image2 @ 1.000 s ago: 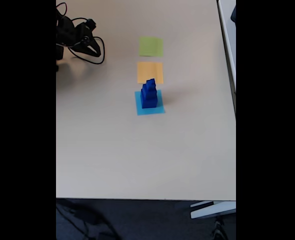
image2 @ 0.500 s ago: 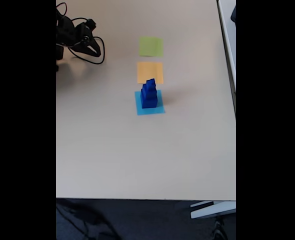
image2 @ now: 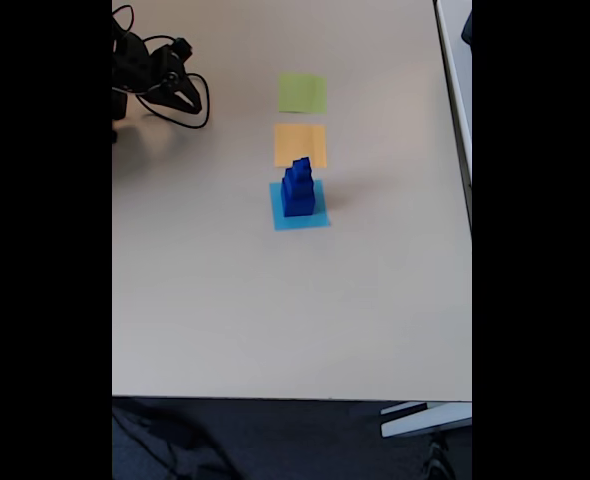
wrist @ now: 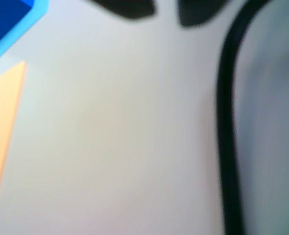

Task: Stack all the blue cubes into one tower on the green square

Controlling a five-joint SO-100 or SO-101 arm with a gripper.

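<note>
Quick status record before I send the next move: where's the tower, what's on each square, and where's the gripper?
tower: three blue cubes stacked, standing on the light-blue square
green square: bare, farthest up the table in the fixed view
orange square: bare, between the green and light-blue squares
gripper: at the table's upper left in the fixed view, well apart from the tower, holding nothing; open or shut cannot be told
task state: tower not yet on the green square

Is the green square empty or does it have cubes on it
Empty. In the fixed view the green square lies bare, while the tower of blue cubes stands on the light-blue square.
</note>
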